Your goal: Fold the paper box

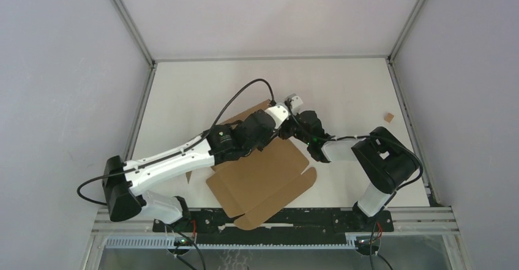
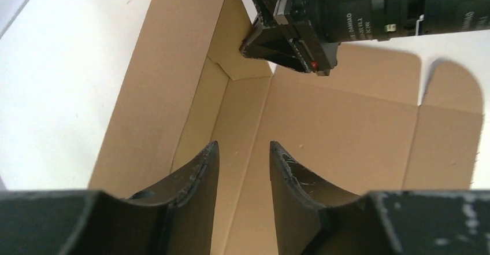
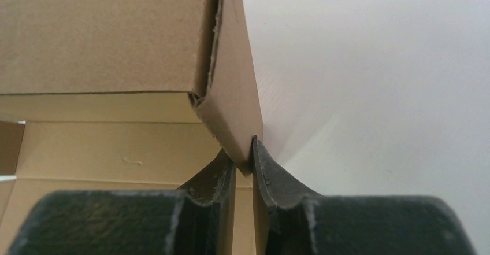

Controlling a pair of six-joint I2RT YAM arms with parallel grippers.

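Paper box point(image 1: 263, 178), half erected: right gripper point(image 3: 244, 156) clamped on thin edge of upright end flap point(image 3: 234, 104), left gripper point(image 2: 244, 151) parted, empty. Risk: pinch slipping, wall falling flat.

My top camera sits high above and behind the arm bases, facing down and forward over the white table point(image 1: 343, 86). It is my far view and takes in the plain brown die-cut cardboard box point(image 1: 263, 178). My right wrist camera looks along the right gripper point(image 3: 244, 151), very near, at one upright box wall edge. My left wrist camera looks along the left gripper point(image 2: 242, 145), slightly farther back, into a raised box corner, the right gripper at its top. Both wrist views probably share that corner, which the arms hide from above.
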